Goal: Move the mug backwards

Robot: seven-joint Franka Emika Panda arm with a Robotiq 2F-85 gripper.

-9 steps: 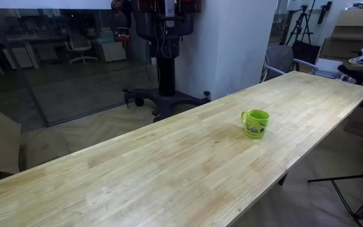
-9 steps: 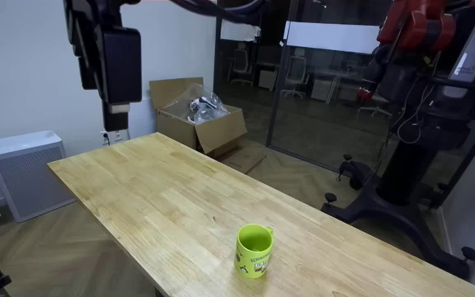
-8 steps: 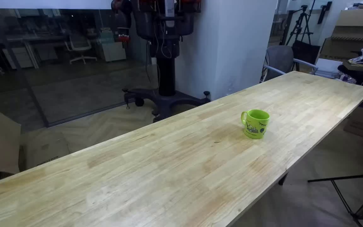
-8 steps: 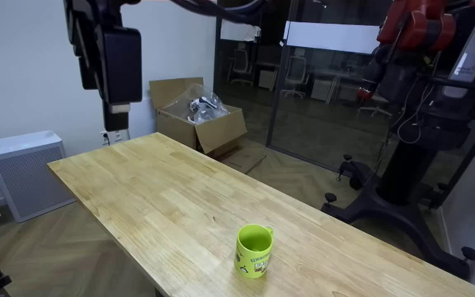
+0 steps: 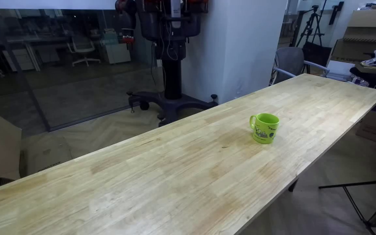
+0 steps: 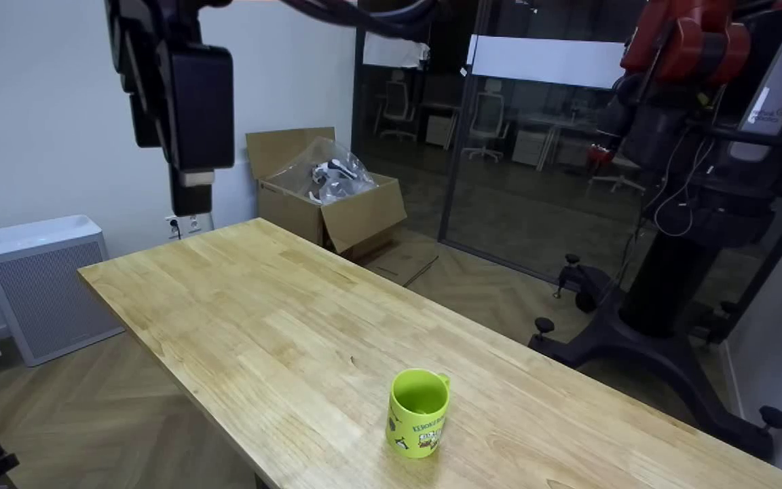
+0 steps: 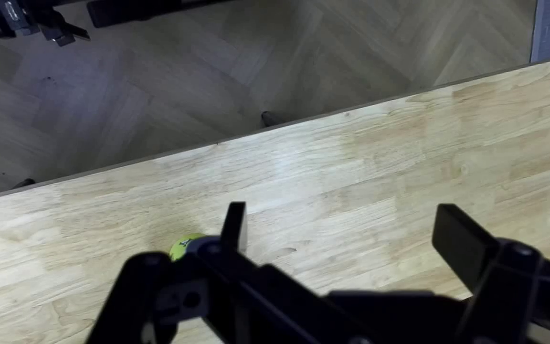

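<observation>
One lime-green mug point(image 6: 418, 415) to reach — upright between the long edges of the table point(image 6: 262, 305), well apart from its corners — with end effector point(image 7: 344, 228) spread wide above, holding nothing, probably at the approach, next needing to shift across, lower and grip.

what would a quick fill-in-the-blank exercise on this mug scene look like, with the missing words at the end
The lime-green printed cylindrical mug stands ____, rim up, on the long pale wooden tabletop.
In both exterior views, a curved ____ for holding sticks out from the mug's side.
In the wrist view, the black two-fingered gripper is ____ rather than shut.
In an exterior view, the white boxy appliance stands on the ____, not the tabletop.

Missing words: upright; handle; open; floor.
</observation>
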